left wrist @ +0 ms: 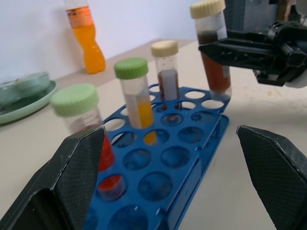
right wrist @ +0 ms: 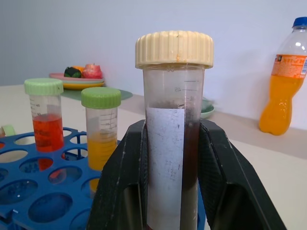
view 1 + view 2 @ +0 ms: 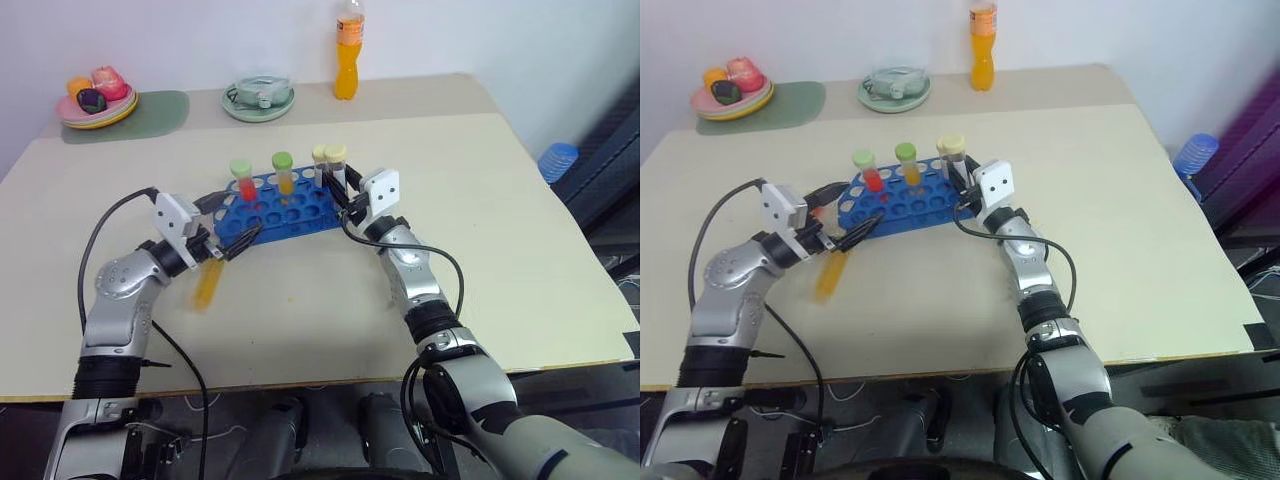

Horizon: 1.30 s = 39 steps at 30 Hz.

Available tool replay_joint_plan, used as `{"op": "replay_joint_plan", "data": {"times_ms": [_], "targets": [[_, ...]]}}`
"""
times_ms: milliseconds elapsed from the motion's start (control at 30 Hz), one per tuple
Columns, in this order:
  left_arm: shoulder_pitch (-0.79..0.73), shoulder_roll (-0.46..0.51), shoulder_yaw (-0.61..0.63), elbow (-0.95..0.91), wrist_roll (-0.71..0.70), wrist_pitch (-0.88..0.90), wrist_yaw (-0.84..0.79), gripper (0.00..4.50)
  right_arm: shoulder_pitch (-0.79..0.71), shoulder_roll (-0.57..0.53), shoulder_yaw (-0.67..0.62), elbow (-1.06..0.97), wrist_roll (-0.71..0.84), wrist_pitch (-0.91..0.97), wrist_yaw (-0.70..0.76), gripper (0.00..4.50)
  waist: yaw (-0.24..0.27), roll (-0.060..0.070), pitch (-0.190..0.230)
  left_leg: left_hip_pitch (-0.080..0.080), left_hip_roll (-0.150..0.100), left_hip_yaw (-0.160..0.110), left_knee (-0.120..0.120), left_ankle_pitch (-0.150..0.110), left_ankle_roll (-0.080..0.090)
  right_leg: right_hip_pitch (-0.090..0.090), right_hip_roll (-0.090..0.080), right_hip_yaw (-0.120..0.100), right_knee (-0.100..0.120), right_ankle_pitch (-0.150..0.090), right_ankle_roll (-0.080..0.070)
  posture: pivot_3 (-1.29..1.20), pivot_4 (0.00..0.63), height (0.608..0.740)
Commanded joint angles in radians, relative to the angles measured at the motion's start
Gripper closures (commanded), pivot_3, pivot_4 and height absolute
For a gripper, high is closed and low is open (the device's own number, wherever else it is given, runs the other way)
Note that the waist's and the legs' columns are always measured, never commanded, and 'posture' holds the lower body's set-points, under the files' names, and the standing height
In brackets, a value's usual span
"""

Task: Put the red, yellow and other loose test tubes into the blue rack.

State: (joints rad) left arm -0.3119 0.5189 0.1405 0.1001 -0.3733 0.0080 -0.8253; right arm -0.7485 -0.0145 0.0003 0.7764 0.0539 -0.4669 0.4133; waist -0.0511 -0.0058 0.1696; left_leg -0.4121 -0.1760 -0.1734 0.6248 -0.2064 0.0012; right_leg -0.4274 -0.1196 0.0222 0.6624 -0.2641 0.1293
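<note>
The blue rack (image 3: pixel 290 215) stands mid-table. It holds a red tube with a pale green cap (image 3: pixel 243 180), a yellow tube with a green cap (image 3: pixel 283 172) and a dark tube with a cream cap (image 1: pixel 166 72). My right gripper (image 2: pixel 172 191) is shut on another dark brown, cream-capped tube (image 2: pixel 173 120), held upright at the rack's right end (image 3: pixel 337 165). I cannot tell whether its lower end is in a hole. My left gripper (image 3: pixel 235 222) is open at the rack's left end, holding nothing. Below it, a blurred orange-yellow tube-like thing (image 3: pixel 208 284) lies on the table.
At the back of the table stand a tall orange drink bottle (image 3: pixel 346 60), a round pale green dish (image 3: pixel 258 100) and a plate of fruit (image 3: pixel 97 100) on a green mat (image 3: pixel 150 115). A blue item (image 3: pixel 557 160) sits off the right edge.
</note>
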Motion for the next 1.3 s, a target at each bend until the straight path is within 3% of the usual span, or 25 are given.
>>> {"op": "replay_joint_plan", "data": {"times_ms": [33, 467, 667, 900, 1133, 1300], "targets": [[0.021, 0.016, 0.036, -0.051, -0.013, -0.01, 0.004, 0.0, -0.039, 0.025, 0.009, 0.039, 0.002, -0.038, 0.003, 3.72, 0.0, 0.0, 0.0, 0.001, 0.0, 0.001, 0.0, 0.0, 0.0, 0.0, 0.0, 0.0, 0.0, 0.0, 0.0, 0.0, 0.15, 0.74], [0.074, 0.035, 0.057, -0.091, -0.019, 0.008, 0.017, 0.0, -0.122, 0.064, 0.003, 0.224, -0.005, -0.109, -0.002, 3.72, -0.018, 0.0, 0.0, 0.003, 0.001, 0.002, -0.004, 0.0, 0.0, 0.0, 0.001, 0.002, 0.0, 0.0, 0.0, 0.0, 0.15, 0.74], [0.083, 0.027, 0.053, -0.107, -0.025, 0.019, 0.026, 0.0, -0.108, 0.083, -0.049, 0.252, 0.069, -0.118, 0.063, 3.72, -0.019, 0.0, 0.0, 0.003, 0.001, 0.002, -0.005, 0.0, 0.0, 0.0, 0.001, 0.002, 0.0, 0.0, 0.0, 0.0, 0.15, 0.74], [0.088, 0.008, 0.062, -0.115, -0.047, 0.044, 0.038, 0.0, -0.095, 0.058, -0.039, 0.258, 0.006, -0.195, -0.002, 0.35, -0.018, 0.0, 0.0, 0.003, 0.001, 0.002, -0.005, 0.0, 0.0, 0.0, 0.001, 0.003, 0.0, 0.0, 0.0, 0.0, 0.15, 0.74], [0.095, -0.002, 0.091, -0.14, -0.101, 0.077, 0.049, 0.0, -0.06, -0.008, 0.007, 0.2, -0.079, -0.247, -0.056, 0.35, -0.018, 0.0, 0.0, 0.003, 0.001, 0.003, -0.005, 0.0, 0.0, 0.0, 0.001, 0.003, 0.0, 0.0, 0.0, 0.0, 0.15, 0.74], [0.122, -0.008, 0.128, -0.212, -0.148, 0.16, 0.112, 0.0, 0.021, -0.081, 0.039, 0.027, -0.062, -0.206, 0.038, 0.35, -0.017, 0.0, 0.0, 0.003, 0.001, 0.003, -0.005, 0.0, 0.0, 0.0, 0.001, 0.003, 0.0, 0.0, 0.0, 0.0, 0.15, 0.74]]}}
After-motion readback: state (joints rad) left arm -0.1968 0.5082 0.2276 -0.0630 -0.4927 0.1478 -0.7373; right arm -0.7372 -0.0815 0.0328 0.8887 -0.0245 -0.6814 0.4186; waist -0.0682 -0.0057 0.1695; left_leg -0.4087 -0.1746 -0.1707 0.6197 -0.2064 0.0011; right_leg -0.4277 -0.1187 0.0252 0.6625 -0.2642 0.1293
